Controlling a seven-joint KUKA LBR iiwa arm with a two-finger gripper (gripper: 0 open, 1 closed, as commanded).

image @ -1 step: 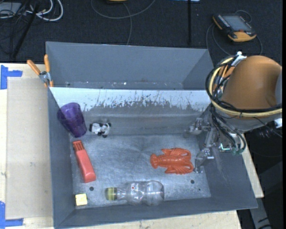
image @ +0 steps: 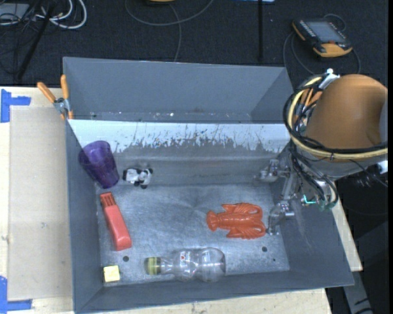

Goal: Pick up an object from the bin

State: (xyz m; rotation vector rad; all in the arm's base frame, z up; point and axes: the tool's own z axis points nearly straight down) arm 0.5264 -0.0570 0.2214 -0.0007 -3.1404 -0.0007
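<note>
Grey metal bin (image: pixel 183 97), floor scuffed and scratched, back wall streaked with dark marks. Behind it, dark carpet (image: pixel 203 34) strewn with cables (image: pixel 183 25). Low at the right wall, gripper (image: pixel 280 209) just beside the red lobster toy (image: pixel 239 220) lying right of the floor's middle; wide or narrow, impossible to tell. Along the front wall, clear bottle (image: pixel 187 264) and yellow cube (image: pixel 111 274). Near the left wall, red bar (image: pixel 116 221) and purple cup (image: pixel 98 163).
</note>
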